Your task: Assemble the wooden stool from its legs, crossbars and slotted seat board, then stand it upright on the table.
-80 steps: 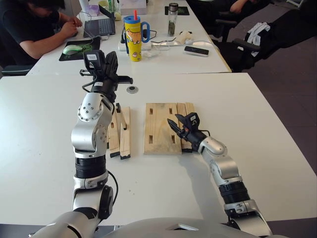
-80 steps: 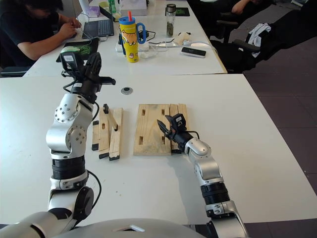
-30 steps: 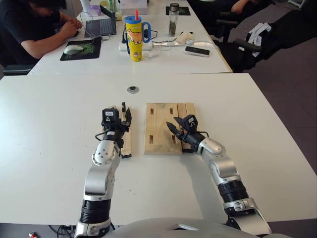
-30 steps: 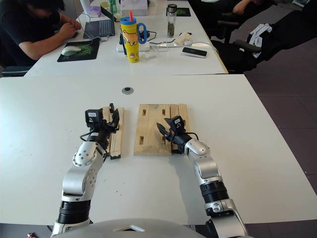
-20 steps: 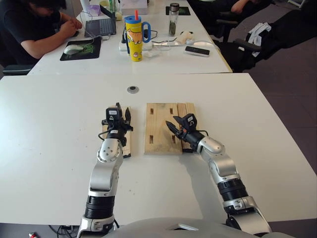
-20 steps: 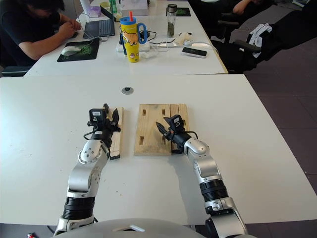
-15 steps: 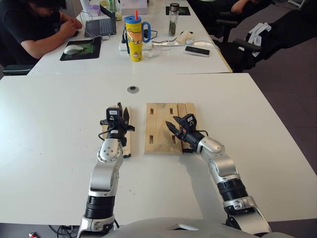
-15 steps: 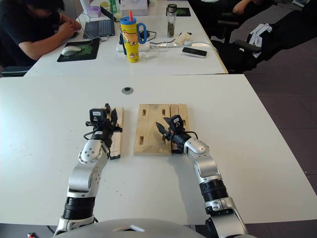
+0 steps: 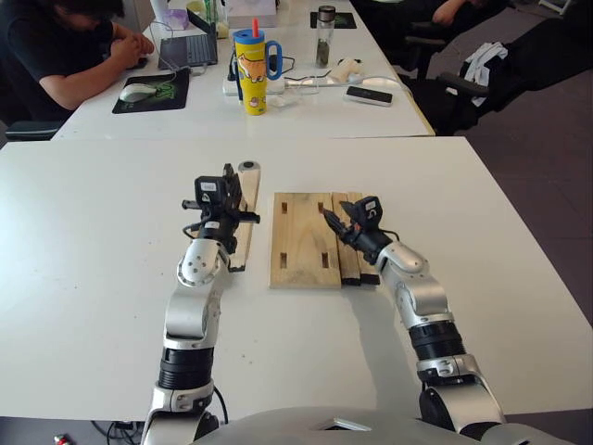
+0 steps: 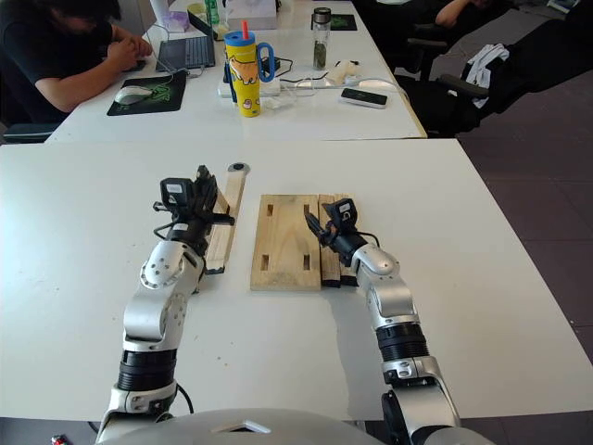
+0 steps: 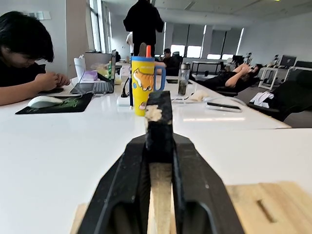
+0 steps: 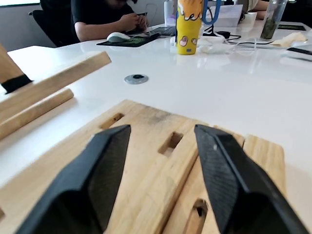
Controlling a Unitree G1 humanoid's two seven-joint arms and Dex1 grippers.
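Observation:
The slotted seat board (image 9: 301,239) lies flat at the table's middle, with two wooden bars (image 9: 357,252) against its right edge. My left gripper (image 9: 228,200) is shut on a short crossbar joined to a wooden leg (image 9: 244,190) left of the board; the leg slants, its far end raised. In the left wrist view the fingers (image 11: 130,185) clamp this crossbar (image 11: 159,114) behind its black tip. More stool pieces (image 9: 215,250) lie under that arm. My right gripper (image 9: 337,222) hovers open over the board's right part; its wrist view shows both fingers (image 12: 105,170) spread above the slots (image 12: 170,142).
A second table behind holds a yellow cup (image 9: 248,57), a bottle (image 9: 323,23), a phone (image 9: 368,95), a laptop (image 9: 188,48) and a mouse (image 9: 137,92), with a person seated at its left. White tabletop (image 9: 93,241) spreads wide on both sides of the parts.
My left arm came down from high above the table, shut on a crossbar and lifted it with the leg joined to it. My right gripper shifted right and farther back across the board.

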